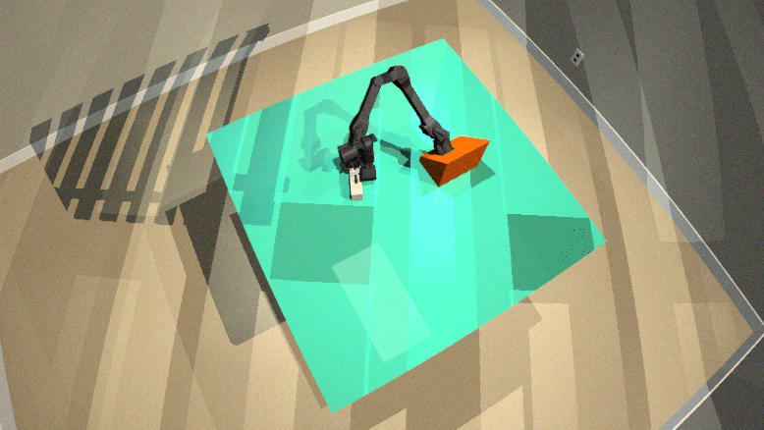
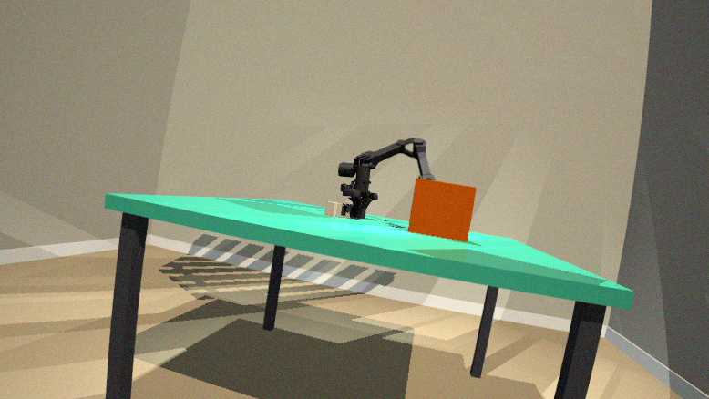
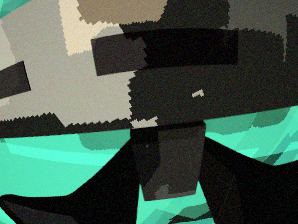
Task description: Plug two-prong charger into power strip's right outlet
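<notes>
Charger (image 3: 166, 169) clamped in the claw (image 1: 362, 172) over the power strip (image 1: 355, 188), orange box (image 1: 455, 158) well apart

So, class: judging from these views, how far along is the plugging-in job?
Done: the tool is shut on the dark charger. In hand: it holds the charger low over the pale power strip, right at its long side. Left: whether the prongs have entered the outlet is hidden, so seating them straight and letting go remain.
</notes>
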Action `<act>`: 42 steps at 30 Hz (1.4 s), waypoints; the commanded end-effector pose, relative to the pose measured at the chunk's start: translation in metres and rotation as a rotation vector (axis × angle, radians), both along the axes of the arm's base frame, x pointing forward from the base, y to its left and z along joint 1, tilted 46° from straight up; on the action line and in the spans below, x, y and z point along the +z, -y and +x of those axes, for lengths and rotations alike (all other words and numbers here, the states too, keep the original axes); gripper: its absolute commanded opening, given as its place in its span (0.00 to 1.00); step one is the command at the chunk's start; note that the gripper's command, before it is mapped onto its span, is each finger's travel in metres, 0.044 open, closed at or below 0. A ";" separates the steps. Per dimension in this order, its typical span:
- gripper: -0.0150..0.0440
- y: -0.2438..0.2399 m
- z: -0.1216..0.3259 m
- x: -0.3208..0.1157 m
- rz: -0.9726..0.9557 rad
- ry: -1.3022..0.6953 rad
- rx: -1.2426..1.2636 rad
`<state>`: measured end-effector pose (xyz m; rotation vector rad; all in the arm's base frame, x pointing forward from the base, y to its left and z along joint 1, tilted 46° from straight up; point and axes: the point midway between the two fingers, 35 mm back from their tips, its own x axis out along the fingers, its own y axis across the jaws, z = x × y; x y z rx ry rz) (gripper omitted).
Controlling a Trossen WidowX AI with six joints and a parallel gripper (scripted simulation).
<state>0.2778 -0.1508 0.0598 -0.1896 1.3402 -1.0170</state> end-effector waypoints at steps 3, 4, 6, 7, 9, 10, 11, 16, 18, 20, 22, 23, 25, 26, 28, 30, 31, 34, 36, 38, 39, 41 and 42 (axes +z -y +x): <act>0.25 0.001 0.003 0.001 -0.001 0.002 0.004; 0.25 0.001 0.003 0.002 -0.001 0.002 0.004; 0.25 0.001 0.003 0.002 -0.001 0.002 0.004; 0.25 0.001 0.003 0.002 -0.001 0.002 0.004; 0.25 0.001 0.004 0.002 -0.001 0.002 0.004; 0.25 0.002 0.004 0.002 -0.001 0.002 0.004; 0.25 0.002 0.005 0.002 -0.001 0.002 0.004; 0.25 0.002 0.006 0.003 -0.001 0.002 0.004; 0.25 0.003 0.007 0.003 -0.001 0.002 0.004; 0.25 0.003 0.008 0.004 -0.001 0.002 0.004; 0.25 0.003 0.009 0.004 -0.001 0.002 0.004; 0.25 0.004 0.009 0.004 -0.001 0.002 0.004; 0.25 0.004 0.010 0.004 -0.001 0.002 0.004; 0.25 0.004 0.010 0.004 -0.001 0.002 0.004; 0.25 0.004 0.011 0.005 -0.001 0.002 0.004; 0.25 0.005 0.011 0.005 -0.001 0.002 0.004; 0.25 0.005 0.012 0.005 -0.001 0.002 0.004; 0.25 0.005 0.013 0.005 -0.001 0.003 0.004; 0.25 0.006 0.013 0.006 -0.001 0.003 0.004; 0.25 0.006 0.014 0.006 -0.001 0.003 0.004; 0.25 0.006 0.014 0.006 -0.001 0.003 0.004; 0.25 0.007 0.015 0.006 -0.001 0.003 0.004; 0.25 0.007 0.015 0.006 -0.001 0.003 0.004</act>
